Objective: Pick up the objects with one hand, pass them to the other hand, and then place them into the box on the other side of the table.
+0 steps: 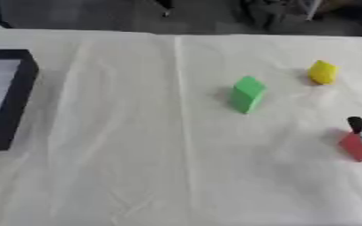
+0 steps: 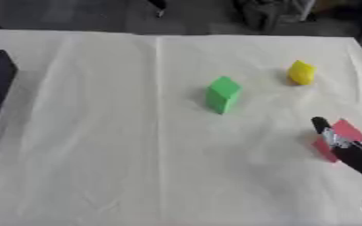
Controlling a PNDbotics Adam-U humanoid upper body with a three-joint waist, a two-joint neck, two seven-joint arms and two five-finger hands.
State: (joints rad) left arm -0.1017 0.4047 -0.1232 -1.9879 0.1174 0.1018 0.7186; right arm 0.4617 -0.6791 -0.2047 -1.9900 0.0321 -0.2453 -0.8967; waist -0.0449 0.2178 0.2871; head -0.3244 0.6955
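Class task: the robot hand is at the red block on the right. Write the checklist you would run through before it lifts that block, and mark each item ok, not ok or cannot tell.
1. Right robot hand at the red block: ok, a finger lies against it.
2. Fingers curled round the block: cannot tell.
3. Green block and yellow block stand apart from the red one: ok.
4. Black box on the table's left side, open top: ok.
5. Left robot hand ready to receive: not ok, not in view.
6. White cloth bare between block and box: ok.
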